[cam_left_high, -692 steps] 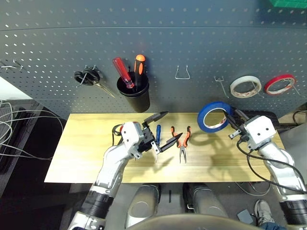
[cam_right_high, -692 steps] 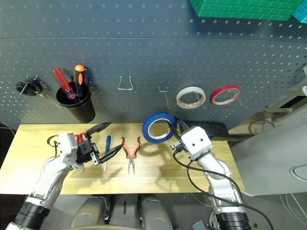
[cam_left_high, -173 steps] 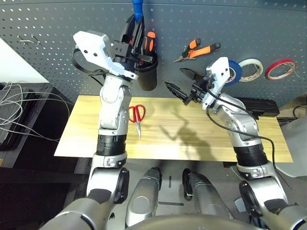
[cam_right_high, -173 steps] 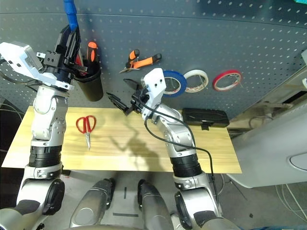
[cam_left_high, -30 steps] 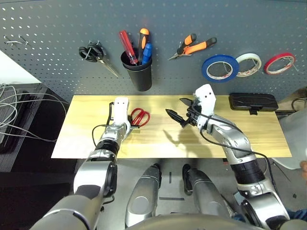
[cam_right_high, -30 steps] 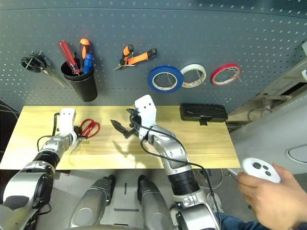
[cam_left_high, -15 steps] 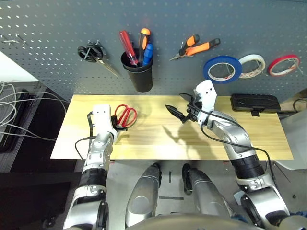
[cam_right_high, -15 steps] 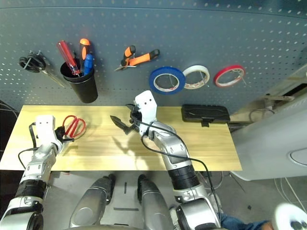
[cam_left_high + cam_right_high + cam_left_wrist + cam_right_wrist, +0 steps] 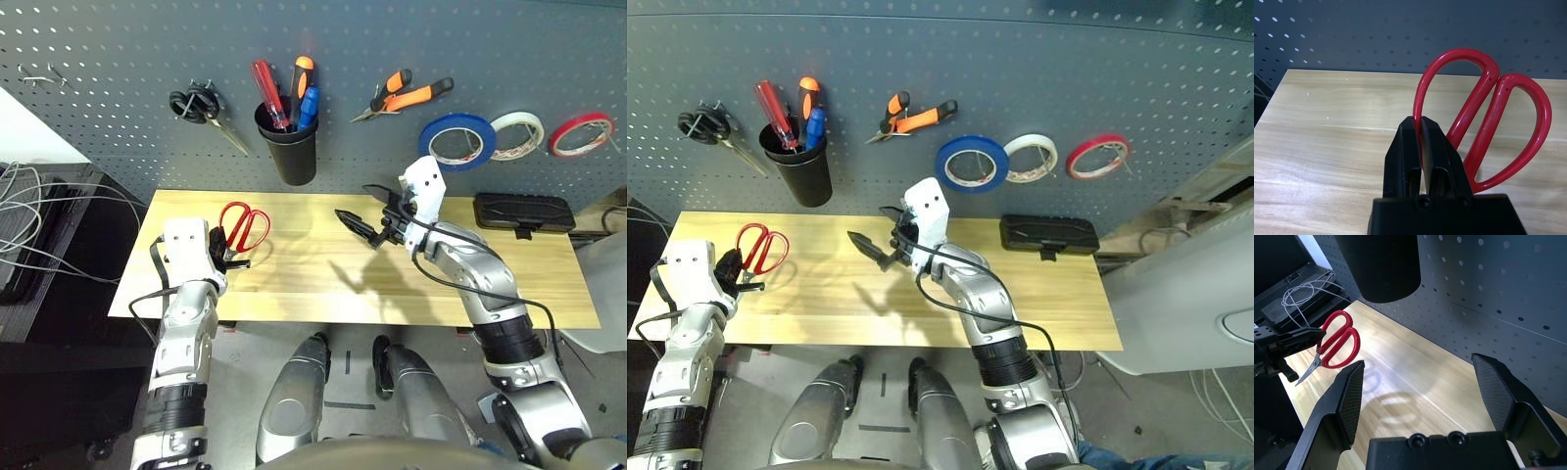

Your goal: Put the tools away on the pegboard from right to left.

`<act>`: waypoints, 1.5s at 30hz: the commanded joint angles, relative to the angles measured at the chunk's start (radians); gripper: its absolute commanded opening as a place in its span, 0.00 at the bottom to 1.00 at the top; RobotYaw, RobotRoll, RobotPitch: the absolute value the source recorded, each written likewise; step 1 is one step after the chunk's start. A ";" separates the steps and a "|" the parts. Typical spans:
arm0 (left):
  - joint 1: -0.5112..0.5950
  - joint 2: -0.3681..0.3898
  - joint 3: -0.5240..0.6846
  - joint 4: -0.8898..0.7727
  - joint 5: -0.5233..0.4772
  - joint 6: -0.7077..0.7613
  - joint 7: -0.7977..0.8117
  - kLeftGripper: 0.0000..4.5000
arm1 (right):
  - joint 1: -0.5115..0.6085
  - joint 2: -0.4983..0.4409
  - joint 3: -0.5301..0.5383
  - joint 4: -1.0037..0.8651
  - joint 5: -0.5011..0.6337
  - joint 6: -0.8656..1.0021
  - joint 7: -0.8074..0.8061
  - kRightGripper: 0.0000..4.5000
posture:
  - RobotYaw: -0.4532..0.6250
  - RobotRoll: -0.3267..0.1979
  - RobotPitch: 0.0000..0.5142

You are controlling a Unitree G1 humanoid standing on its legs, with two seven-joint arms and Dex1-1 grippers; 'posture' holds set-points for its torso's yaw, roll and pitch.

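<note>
Red-handled scissors [image 9: 241, 227] clamped in the left pincer [image 9: 227, 255] above the bench [image 9: 294, 284]; right pincer [image 9: 364, 217] gapes wide, empty.

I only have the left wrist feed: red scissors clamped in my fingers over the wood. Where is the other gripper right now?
Observer: The right gripper hangs over the middle of the table, open and holding nothing.
Operator: What is already up on the board?
Observer: On the pegboard hang the blue tape roll and the orange-and-black-handled pliers; the small blue-handled screwdriver stands in the black cup holder.
Operator: Which way are the blades of the red-handled scissors pointing?
Observer: The right wrist view shows the blades angled down toward the table, below the left gripper, which is shut on one handle loop.
</note>
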 commanded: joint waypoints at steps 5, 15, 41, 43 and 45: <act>0.019 -0.003 0.002 -0.010 0.002 0.011 0.002 0.00 | 0.003 -0.002 0.000 -0.010 0.013 0.011 0.005 1.00 | 0.51 0.62 0.51; -0.089 -0.004 0.038 -0.175 -0.024 -0.118 0.011 0.00 | -0.081 0.030 -0.031 -0.073 0.065 0.053 -0.023 1.00 | 0.51 0.62 0.57; 0.012 -0.009 0.060 -0.375 -0.037 -0.202 -0.002 0.00 | -0.105 0.018 -0.038 -0.074 0.088 0.056 -0.033 1.00 | 0.51 0.62 0.60; 0.014 -0.007 0.063 -0.390 -0.039 -0.199 -0.002 0.00 | -0.107 0.017 -0.039 -0.072 0.089 0.056 -0.032 1.00 | 0.51 0.62 0.60; 0.009 -0.004 0.077 -0.409 -0.045 -0.197 0.002 0.00 | -0.107 0.015 -0.038 -0.069 0.088 0.053 -0.031 1.00 | 0.51 0.62 0.59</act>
